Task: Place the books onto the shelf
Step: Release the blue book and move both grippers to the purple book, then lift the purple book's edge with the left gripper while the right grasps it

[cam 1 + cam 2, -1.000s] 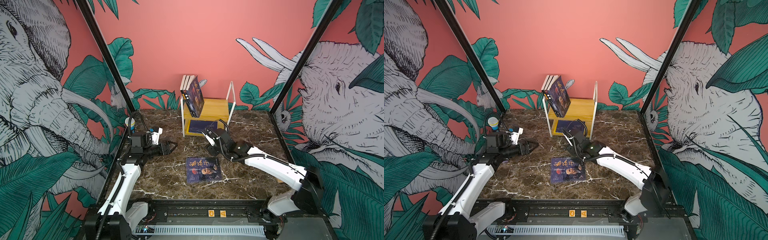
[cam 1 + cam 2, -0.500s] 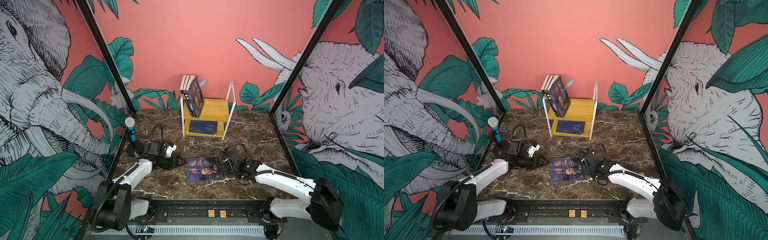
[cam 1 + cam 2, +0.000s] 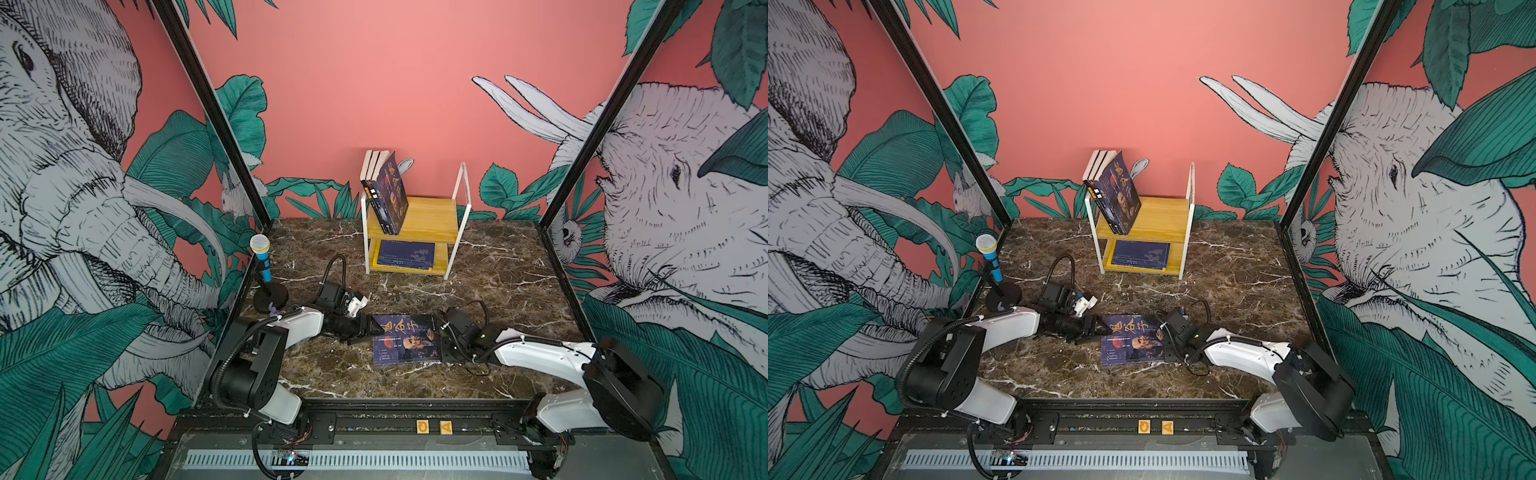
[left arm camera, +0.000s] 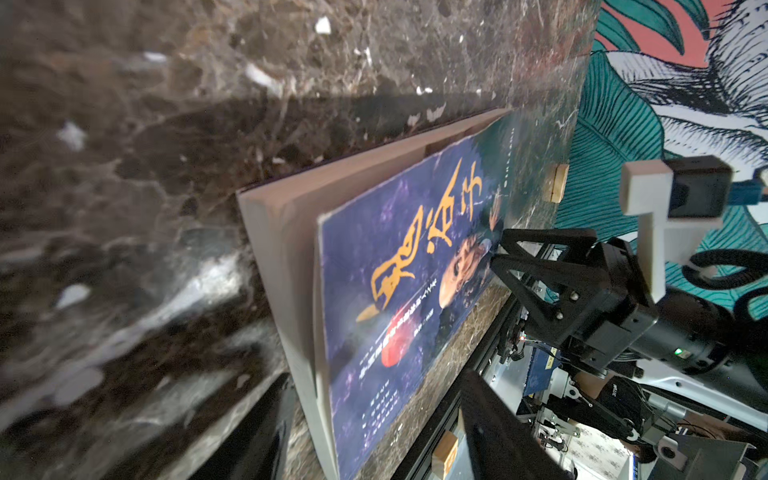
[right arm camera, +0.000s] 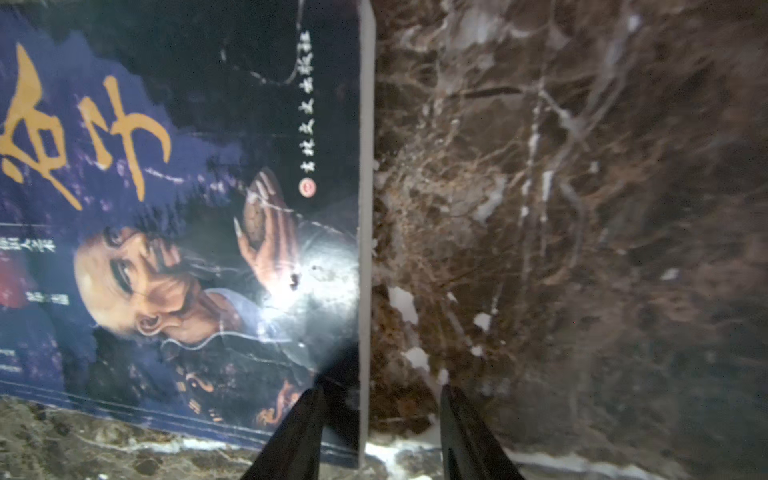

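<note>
A navy book with an old-man portrait and yellow characters lies flat on the marble table in both top views. My left gripper is at its left edge, open, and in the left wrist view its fingers straddle the book's page edge. My right gripper is at the book's right edge, open. In the right wrist view that edge of the book runs between the fingertips. The shelf stands at the back. Three books lean on its top board and one lies flat on the lower board.
A toy microphone on a black round stand sits at the table's left edge. Black frame posts rise at the back corners. A black rail with two small wooden blocks runs along the front.
The right arm has come down from near the shelf to the table, and both arms have moved in on either side of the flat book. Both pairs of jaws have narrowed.
</note>
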`<state>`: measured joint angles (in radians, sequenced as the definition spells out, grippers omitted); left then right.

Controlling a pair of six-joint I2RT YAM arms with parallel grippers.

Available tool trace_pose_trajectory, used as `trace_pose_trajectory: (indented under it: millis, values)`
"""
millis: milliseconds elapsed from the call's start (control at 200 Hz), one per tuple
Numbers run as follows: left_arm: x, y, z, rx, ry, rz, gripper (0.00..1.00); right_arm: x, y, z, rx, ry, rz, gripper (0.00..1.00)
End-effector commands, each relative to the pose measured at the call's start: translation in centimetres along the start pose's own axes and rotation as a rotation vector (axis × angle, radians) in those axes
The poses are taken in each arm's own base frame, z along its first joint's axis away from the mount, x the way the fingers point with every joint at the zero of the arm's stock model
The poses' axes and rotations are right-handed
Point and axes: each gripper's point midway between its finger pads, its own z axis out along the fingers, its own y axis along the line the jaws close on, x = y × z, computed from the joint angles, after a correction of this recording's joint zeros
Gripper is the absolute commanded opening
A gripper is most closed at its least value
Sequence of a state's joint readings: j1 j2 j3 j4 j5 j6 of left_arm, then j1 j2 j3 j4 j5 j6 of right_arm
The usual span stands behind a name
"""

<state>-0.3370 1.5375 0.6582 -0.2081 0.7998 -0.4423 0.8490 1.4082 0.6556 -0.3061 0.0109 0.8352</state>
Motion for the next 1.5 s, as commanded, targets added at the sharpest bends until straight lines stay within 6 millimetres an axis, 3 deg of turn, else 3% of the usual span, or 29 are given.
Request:
trace_pose_trajectory:
  millis: [0, 225, 420, 550, 795, 1090, 1235, 1495]
  values:
    - [-0.7, -0.5, 0.0, 0.008, -0.013, 0.010, 0.63, 0.3, 1.8, 1.1, -0.081, 0.034, 0.046, 0.43]
    - [-2.1, -2.9, -0.9, 0.055, -0.028, 0.046, 0.46, 0.5, 3.5, 2.1, -0.114, 0.066, 0.022, 0.43]
    - [-2.2, -5.2, -2.2, 0.103, -0.032, 0.079, 0.36, 0.4, 3.4, 2.4, -0.094, 0.071, 0.007, 0.42]
    - [-2.2, -5.5, -2.2, 0.122, -0.040, 0.087, 0.28, 0.4, 3.6, 2.7, -0.101, 0.072, -0.004, 0.42]
    - [-2.6, -6.0, -2.7, 0.114, -0.038, 0.093, 0.00, -0.1, 3.8, 2.1, -0.104, 0.053, -0.035, 0.42]
    - [-3.4, -7.9, -5.4, 0.145, -0.080, 0.075, 0.00, -2.9, 4.1, -4.4, -0.075, -0.213, -0.312, 0.52]
    - [-4.3, -8.2, -7.0, 0.162, -0.111, 0.021, 0.00, -3.0, 6.3, -6.2, -0.033, -0.343, -0.542, 0.61]
    - [-4.7, -8.6, -7.8, 0.197, -0.126, -0.018, 0.00, -2.4, 12.2, -6.6, 0.136, -0.686, -1.026, 0.67]
